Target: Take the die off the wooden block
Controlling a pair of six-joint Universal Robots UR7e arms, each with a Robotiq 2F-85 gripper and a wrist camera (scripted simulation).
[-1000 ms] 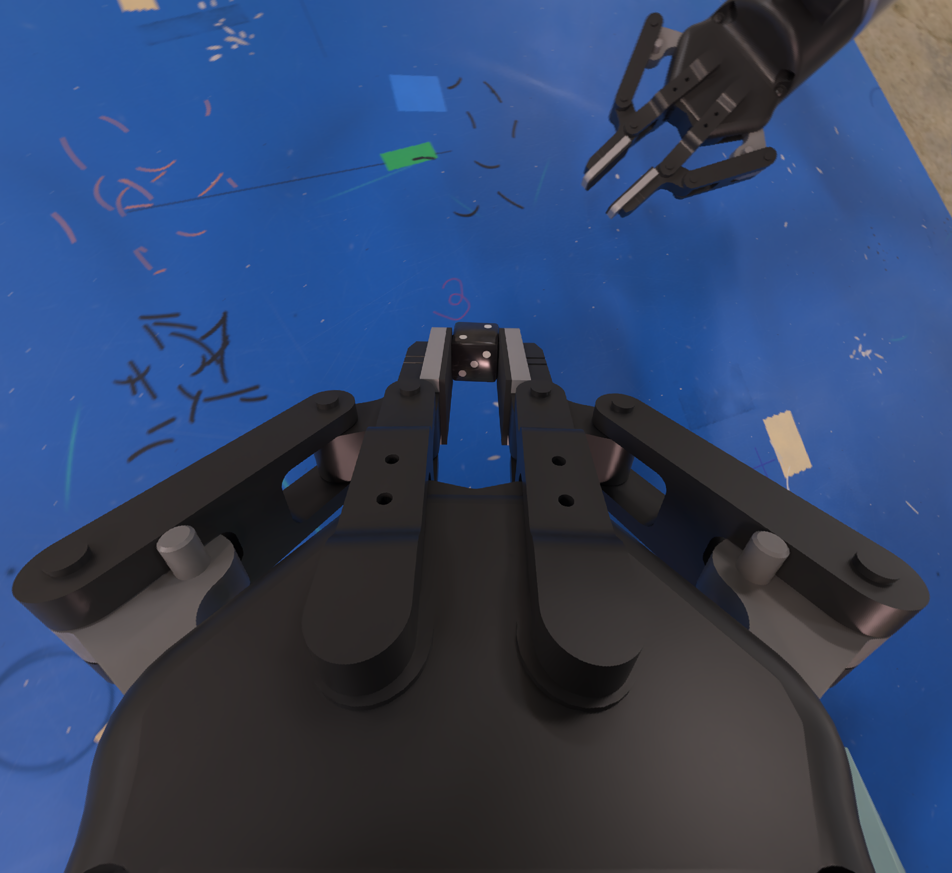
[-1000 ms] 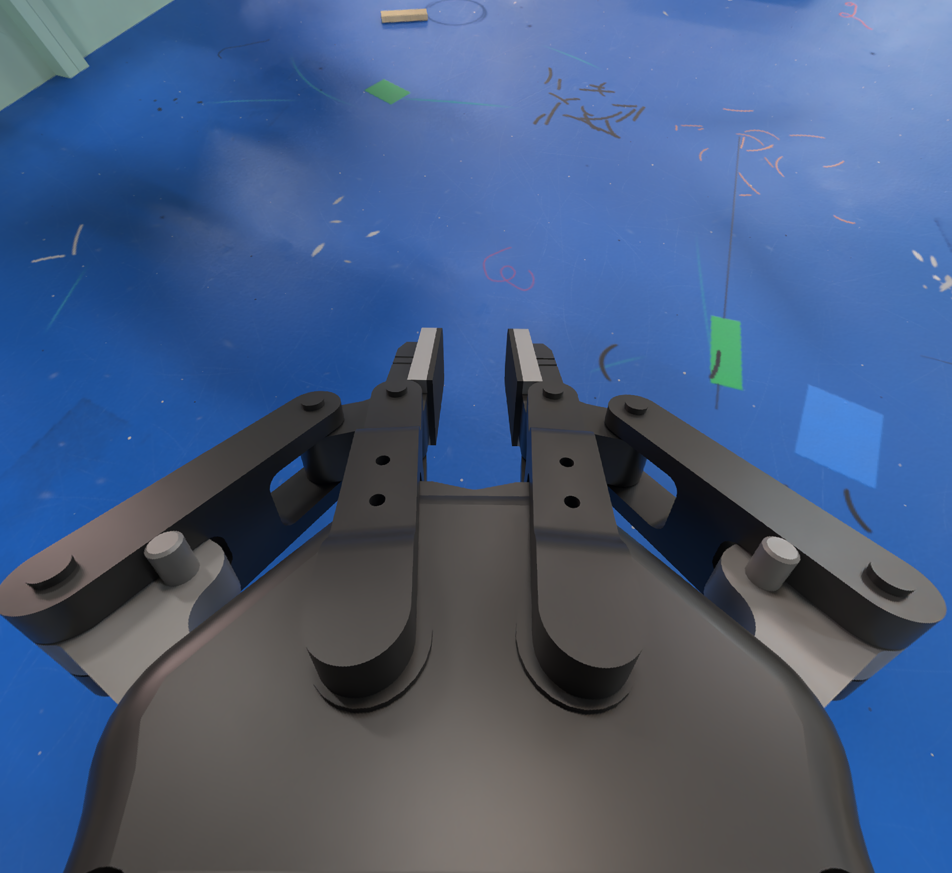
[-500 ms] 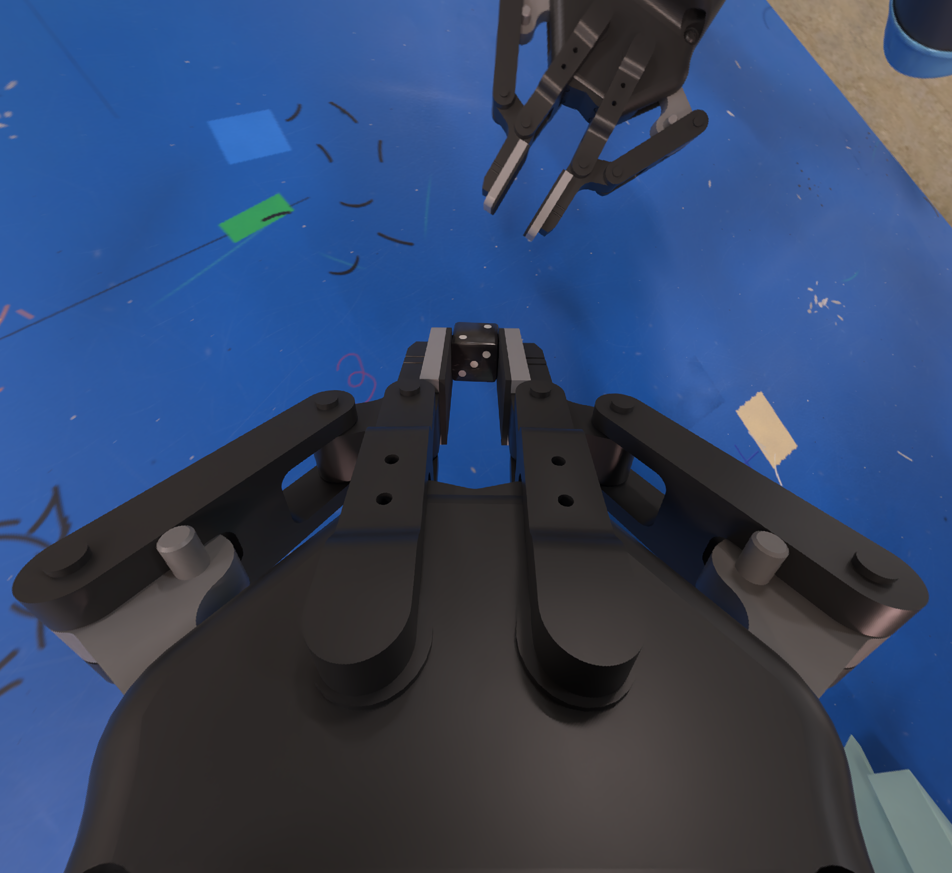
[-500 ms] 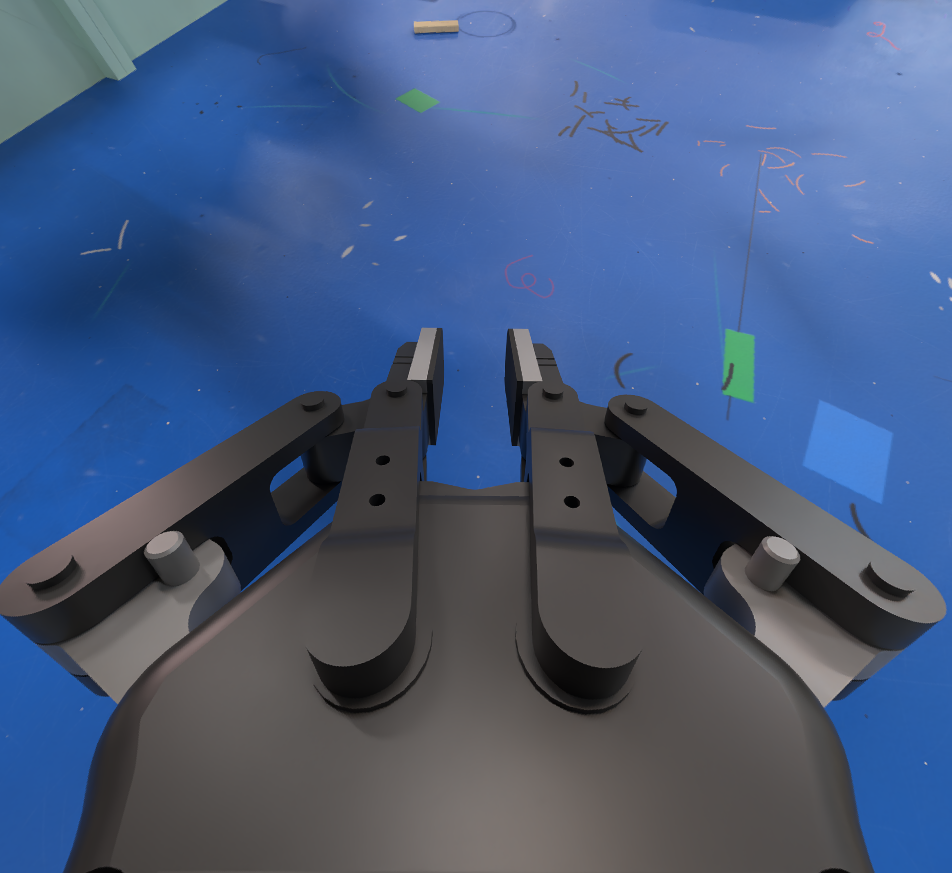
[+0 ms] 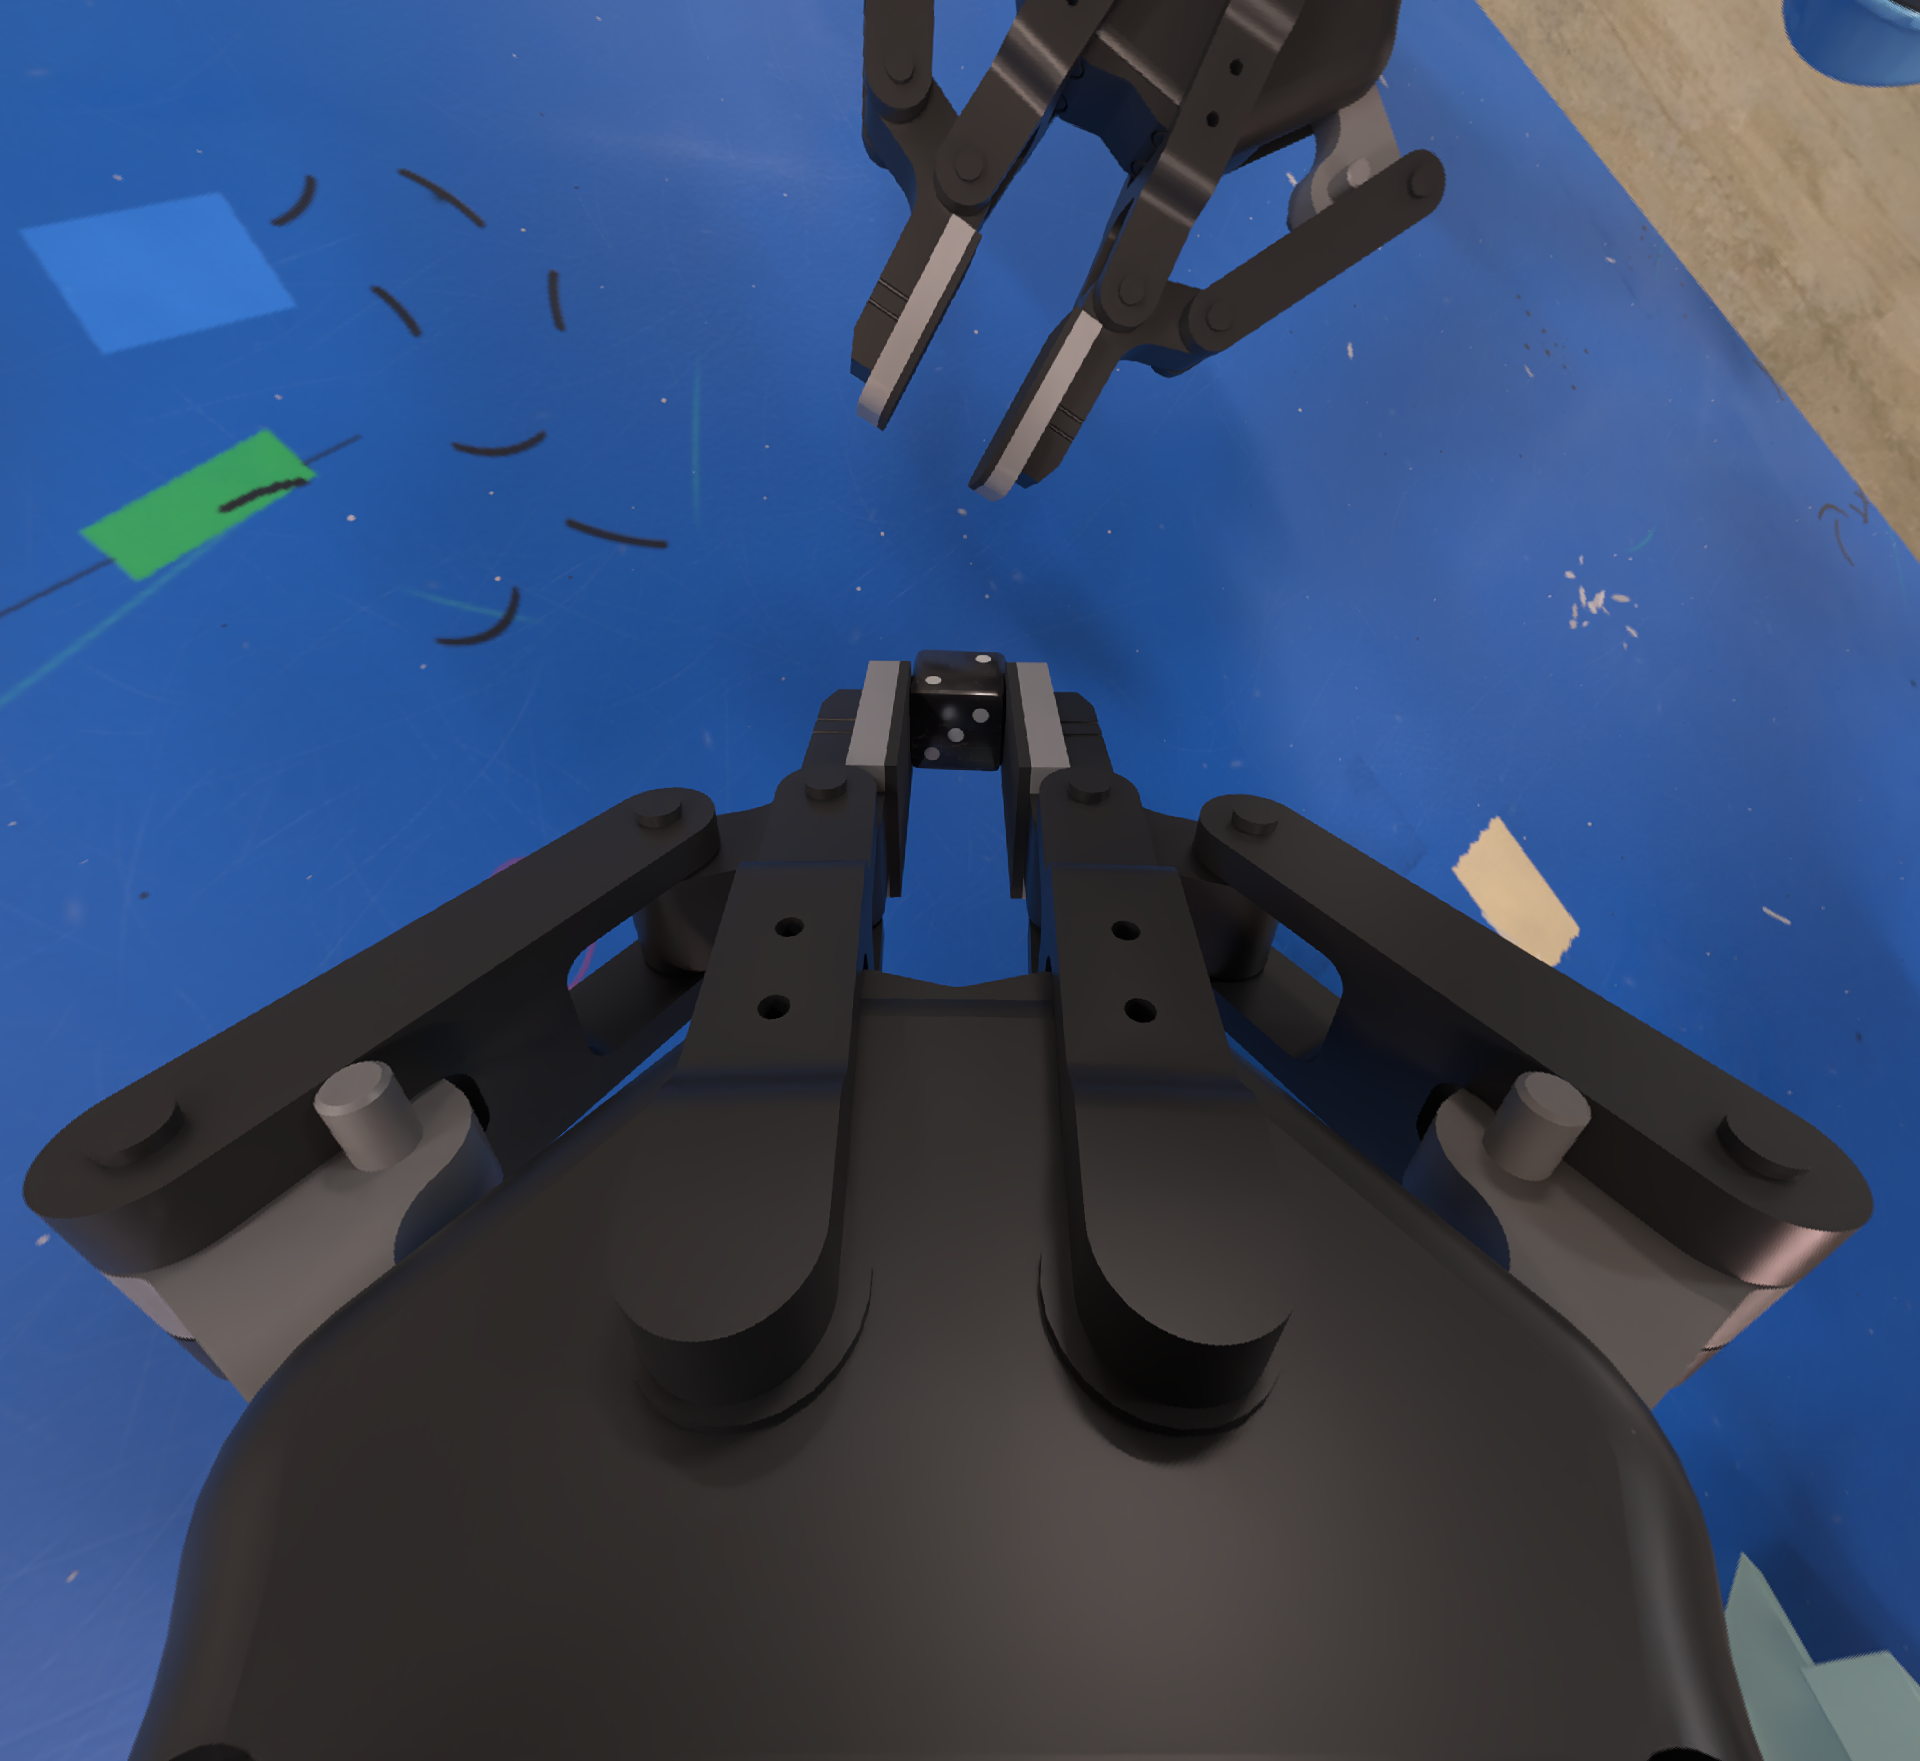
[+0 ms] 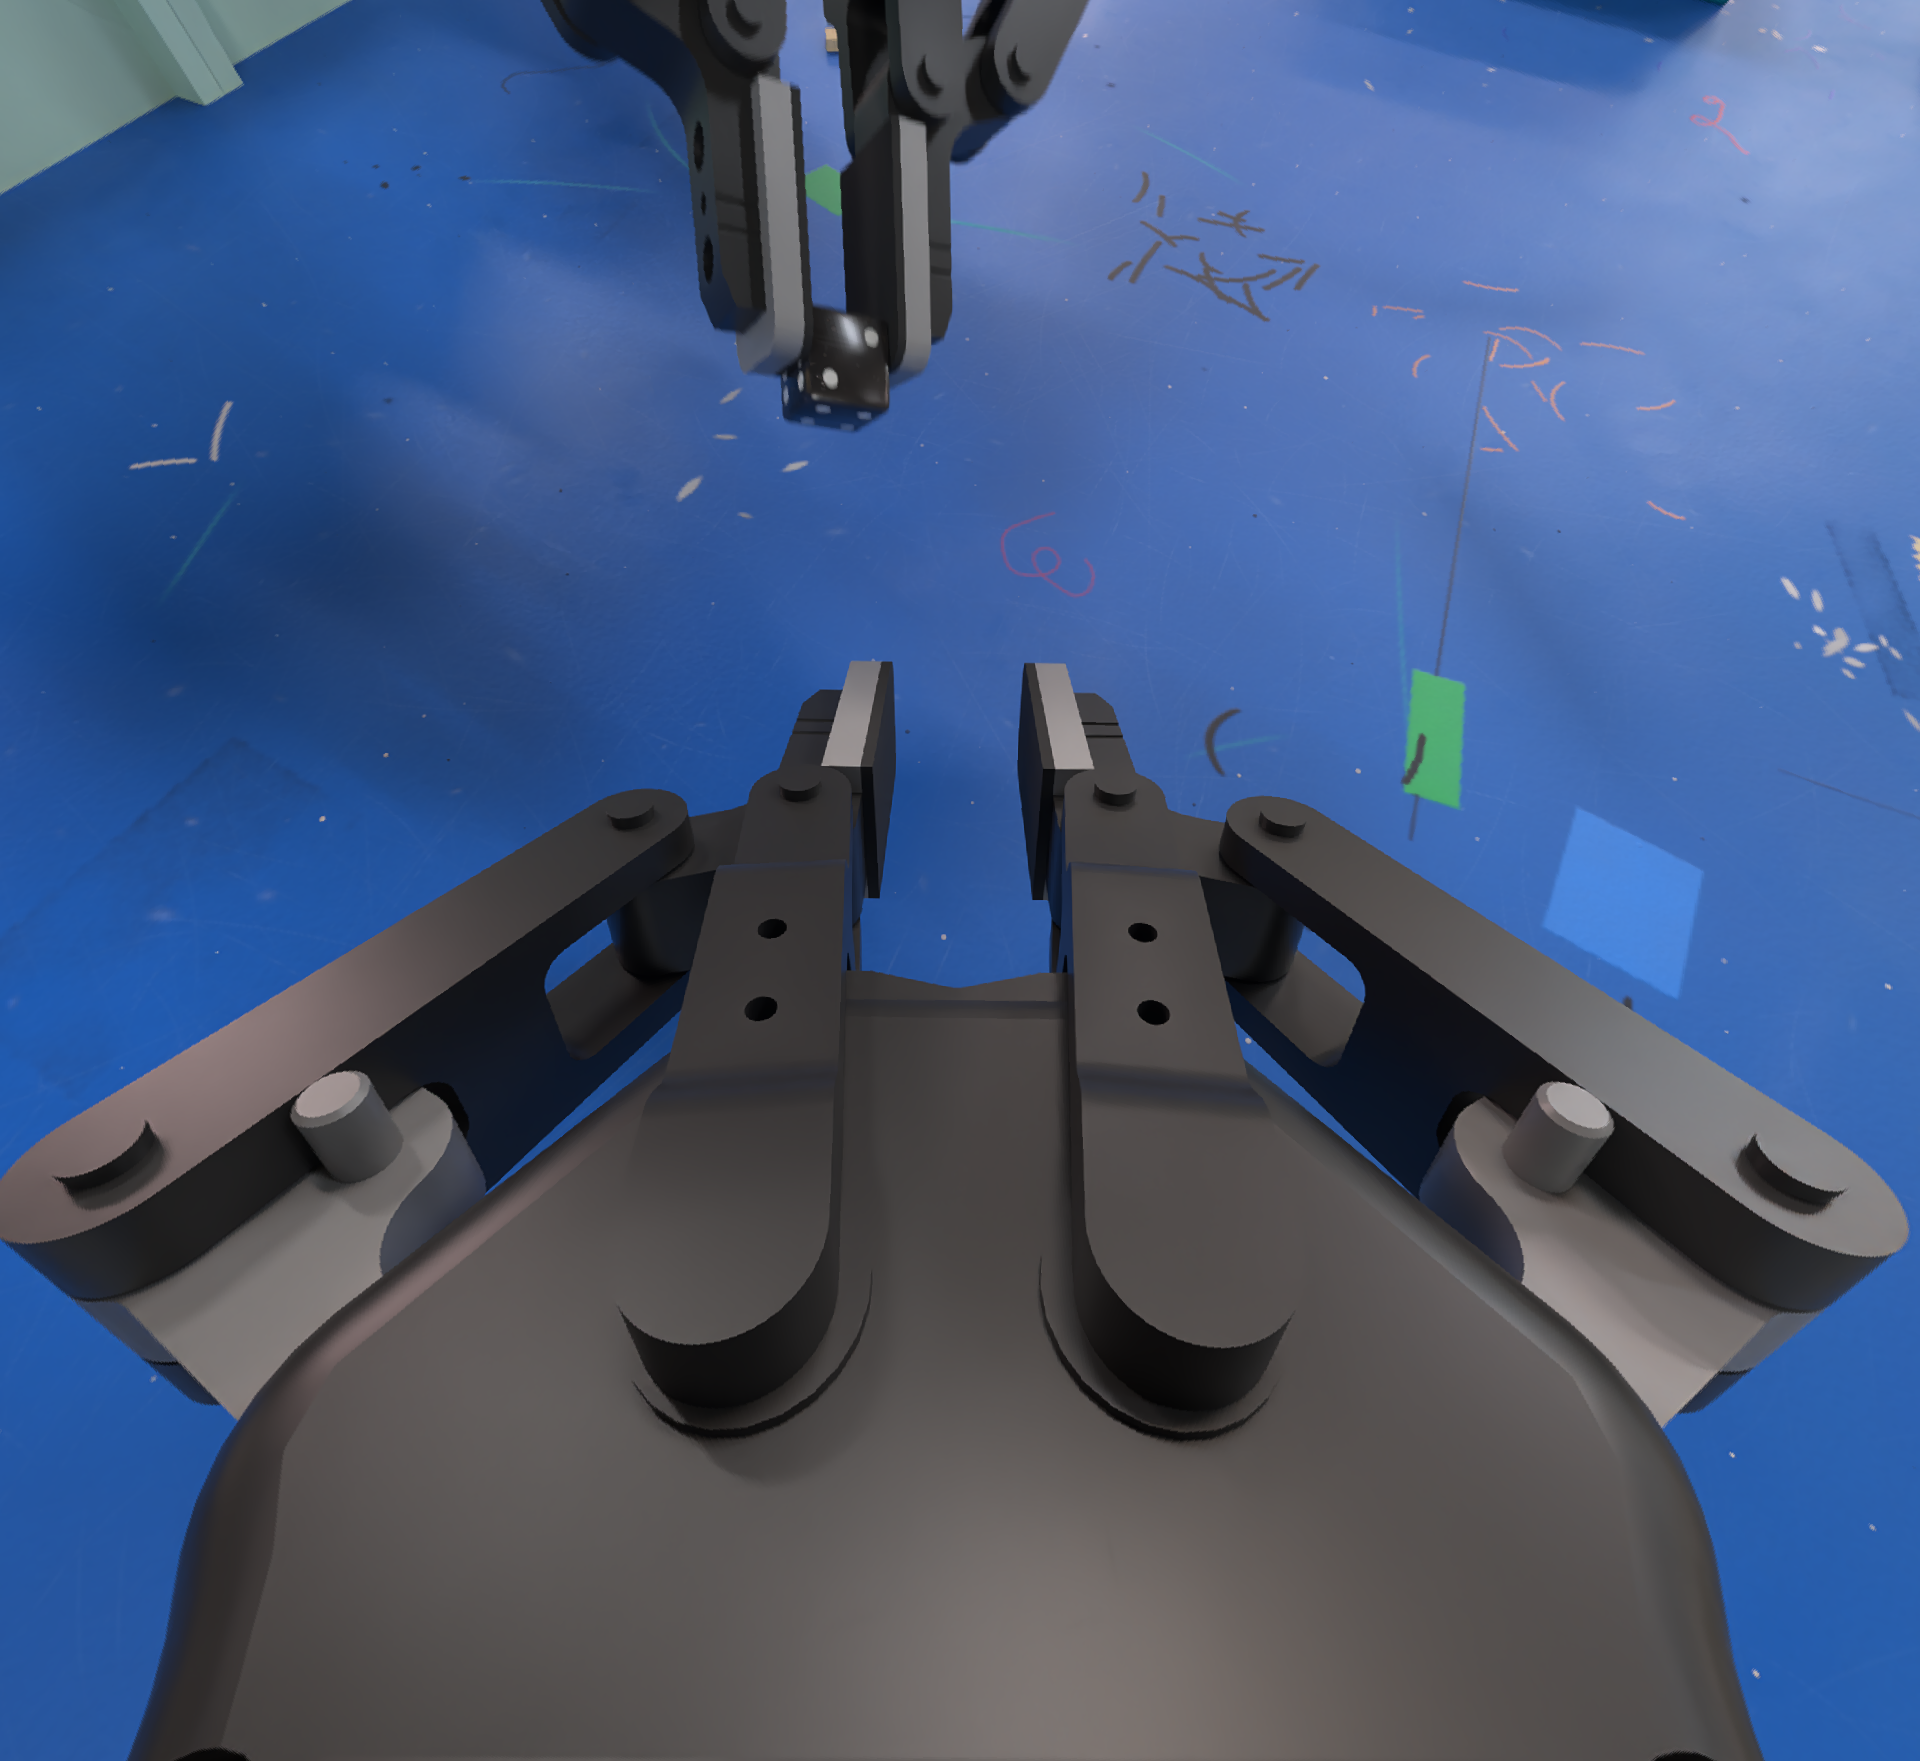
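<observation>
above blue worktop (image 5: 1195, 631) left gripper (image 5: 957, 712) clamps black die (image 5: 957, 709), facing right gripper (image 6: 956, 724), its fingers apart and empty.

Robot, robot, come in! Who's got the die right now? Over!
Left gripper shut on the black die, off the blue table. Right gripper open, empty, facing it. Nothing between them.

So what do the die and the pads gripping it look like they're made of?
The die looks like glossy black plastic or resin: soft highlights on its faces, rounded edges, white pips. The left claw is shut on it; its pads look like matte light-grey rubber or plastic, flat with no glare, though the look leaves that open.
</observation>
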